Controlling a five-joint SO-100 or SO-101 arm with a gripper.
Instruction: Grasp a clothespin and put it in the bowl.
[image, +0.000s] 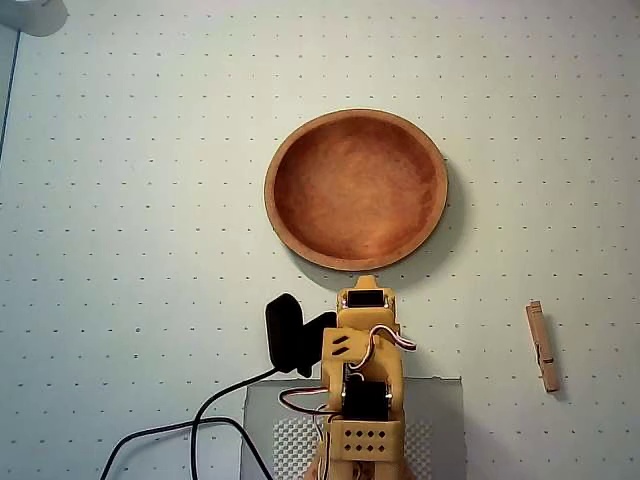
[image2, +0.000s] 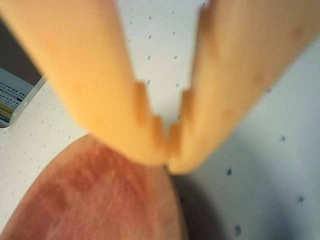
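Observation:
The round reddish-brown wooden bowl (image: 356, 188) sits at the middle of the dotted white table, with nothing in it. A pale wooden clothespin (image: 542, 346) lies flat at the right, lengthwise up and down in the overhead view, well apart from the arm. My yellow arm is folded at the bottom centre, and its gripper (image2: 167, 159) points toward the bowl's near rim. In the wrist view the two yellow fingers (image2: 107, 90) meet at their tips, shut on nothing, just above the bowl (image2: 95, 200). The clothespin does not show in the wrist view.
A black camera block (image: 288, 335) and its cable (image: 200, 425) sit left of the arm. The arm's grey base plate (image: 440, 420) lies at the bottom edge. A pale object (image: 30, 15) is at the top left corner.

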